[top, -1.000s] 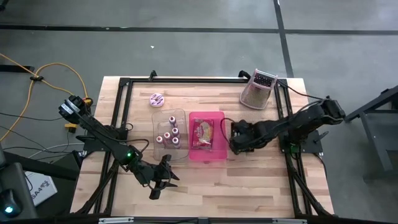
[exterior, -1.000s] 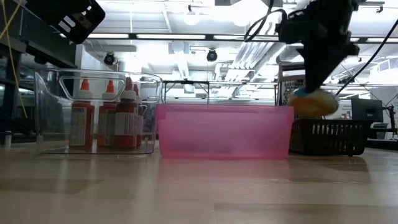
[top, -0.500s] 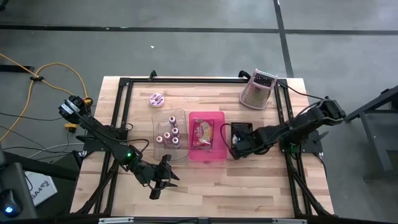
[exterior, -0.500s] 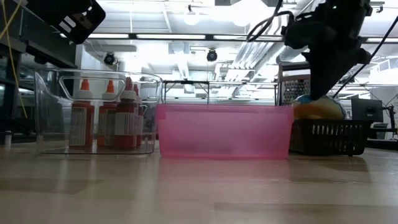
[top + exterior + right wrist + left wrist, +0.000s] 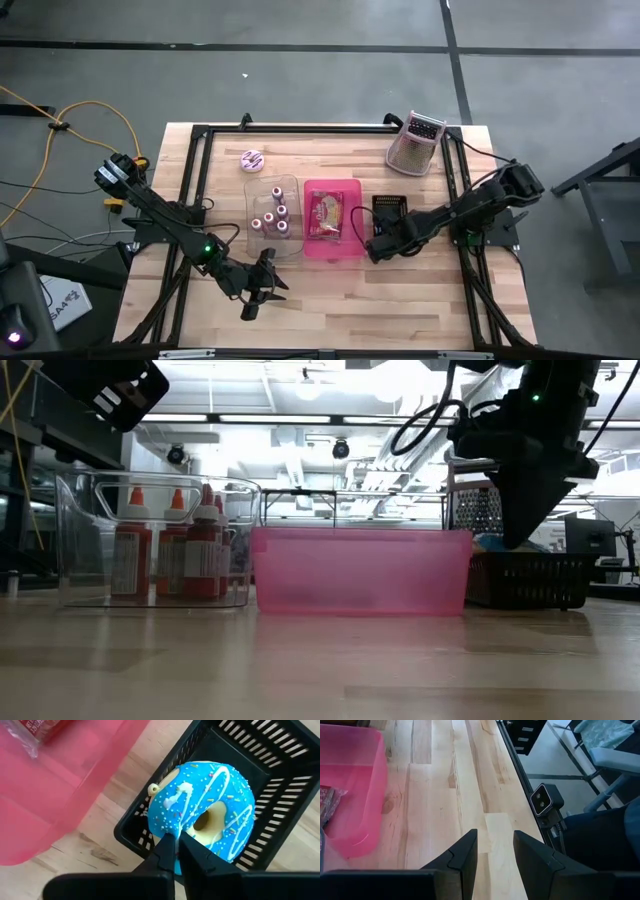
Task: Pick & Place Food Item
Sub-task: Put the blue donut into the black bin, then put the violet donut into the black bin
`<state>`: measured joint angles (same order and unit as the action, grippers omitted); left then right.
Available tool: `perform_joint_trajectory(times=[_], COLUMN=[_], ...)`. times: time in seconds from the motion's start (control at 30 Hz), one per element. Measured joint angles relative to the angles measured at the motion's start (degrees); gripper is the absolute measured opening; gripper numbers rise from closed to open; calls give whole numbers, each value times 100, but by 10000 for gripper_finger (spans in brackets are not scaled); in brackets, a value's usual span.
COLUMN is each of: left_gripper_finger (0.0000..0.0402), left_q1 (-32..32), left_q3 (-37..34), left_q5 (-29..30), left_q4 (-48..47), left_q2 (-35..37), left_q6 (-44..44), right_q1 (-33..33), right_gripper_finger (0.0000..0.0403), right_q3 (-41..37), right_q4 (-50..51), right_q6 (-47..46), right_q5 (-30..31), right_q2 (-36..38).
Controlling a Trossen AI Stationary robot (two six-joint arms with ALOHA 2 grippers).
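Pinching the blue donut (image 5: 202,825) by its rim, right gripper (image 5: 175,847) low in the black basket (image 5: 280,760) beside the pink bin (image 5: 333,220). Could drag it back out if lifted before letting go. Left gripper (image 5: 494,855) parted, idle, near the table's front.

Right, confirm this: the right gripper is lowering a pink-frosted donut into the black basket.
Not quite: the donut is blue-frosted with white drizzle and sprinkles, as the right wrist view shows. The right gripper does hold its edge over the black basket.
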<state>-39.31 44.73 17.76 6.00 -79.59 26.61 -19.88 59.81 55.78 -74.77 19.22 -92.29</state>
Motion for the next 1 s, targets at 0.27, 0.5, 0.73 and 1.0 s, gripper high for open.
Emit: perform_joint_trajectory(times=[0.27,0.5,0.73,1.0], left_gripper_finger=[122,122,122,122], left_q1=[0,0,0,0], left_q3=[0,0,0,0], left_q5=[1,0,0,2], left_q4=[0,0,0,-2], left_q2=[0,0,0,0], left_q6=[1,0,0,0], right_q1=[0,11,15,17], right_gripper_finger=[48,110,132,133], right_q3=[0,0,-2,-2], right_q4=[-6,-10,12,60], right_q6=[96,138,202,224], right_q5=[-3,-18,4,39], right_q2=[0,0,172,462])
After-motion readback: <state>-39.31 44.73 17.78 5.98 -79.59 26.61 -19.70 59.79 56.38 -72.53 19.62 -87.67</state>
